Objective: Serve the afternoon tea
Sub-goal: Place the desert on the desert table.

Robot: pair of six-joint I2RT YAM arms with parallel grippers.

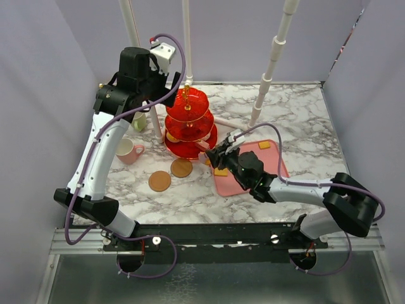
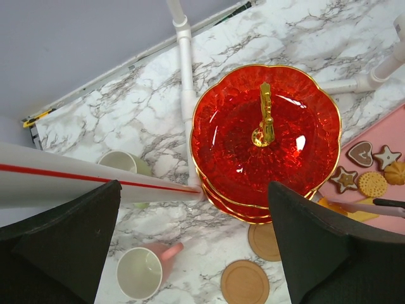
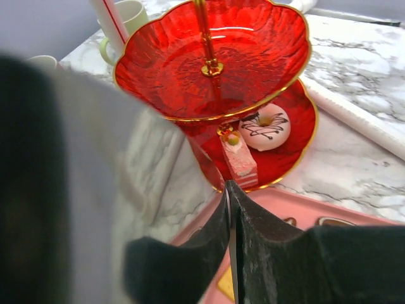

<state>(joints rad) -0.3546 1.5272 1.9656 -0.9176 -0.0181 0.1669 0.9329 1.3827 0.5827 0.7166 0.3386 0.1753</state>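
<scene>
The red three-tier stand (image 1: 188, 123) (image 2: 240, 133) (image 3: 190, 63) stands mid-table. On its bottom tier lie a pink cake slice (image 3: 240, 161) and a white round pastry (image 3: 266, 125). My right gripper (image 1: 212, 154) (image 3: 231, 185) is low at that tier's near rim, its tips at the slice's near end. Its jaws are closed to a thin slit showing a pale sliver I cannot identify. My left gripper (image 1: 166, 88) (image 2: 193, 190) hangs wide open and empty high above the stand's left side. The pale green mug (image 1: 139, 120) (image 2: 120, 161), pink mug (image 1: 126, 151) (image 2: 140, 272) and two coasters (image 1: 159, 181) (image 1: 181, 168) sit left of the stand.
A pink tray (image 1: 272, 161) (image 2: 380, 130) (image 3: 297, 206) right of the stand carries cookies (image 2: 361, 153) and a yellow cracker (image 1: 264, 145). White pipes (image 1: 269, 69) (image 2: 185, 63) rise behind and beside the stand. Grey walls enclose the table.
</scene>
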